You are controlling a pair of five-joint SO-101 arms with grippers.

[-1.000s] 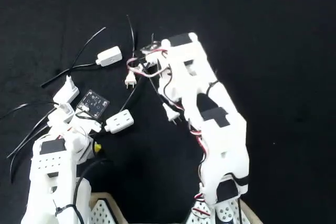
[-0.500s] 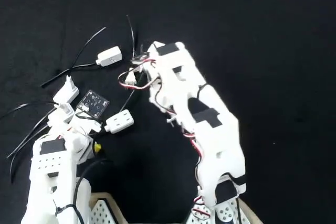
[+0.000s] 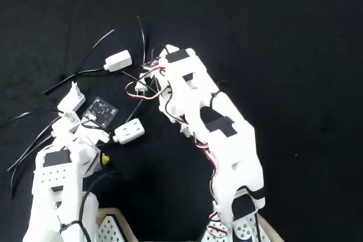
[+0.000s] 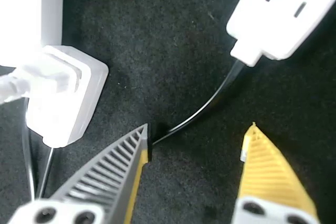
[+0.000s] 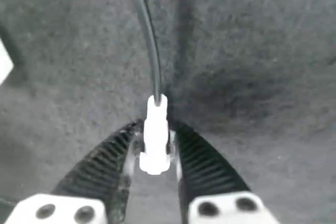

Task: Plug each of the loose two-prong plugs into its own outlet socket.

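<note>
My right gripper [image 5: 156, 129] is shut on a white two-prong plug [image 5: 156, 137], whose black cable runs away over the cloth. From above, this plug [image 3: 139, 88] lies mostly hidden under the right arm, to the right of the nearer white outlet socket. My left gripper [image 4: 197, 140] stands open just above the black cloth, with a thin black cable [image 4: 202, 108] passing between its fingers. That cable leads to the nearer socket [image 4: 278, 14], which lies a short way ahead with its two slots facing up.
A white adapter block [image 4: 58, 98] with its cable lies beside the left gripper. A small black square board [image 3: 101, 111] sits left of the near socket, and another white plug body [image 3: 71, 99] lies beyond it. Several thin black cables cross the left of the table [image 3: 295, 83].
The right arm swung left and down onto the loose plug and shut on it; the plug turned slightly. The left arm has not moved.
</note>
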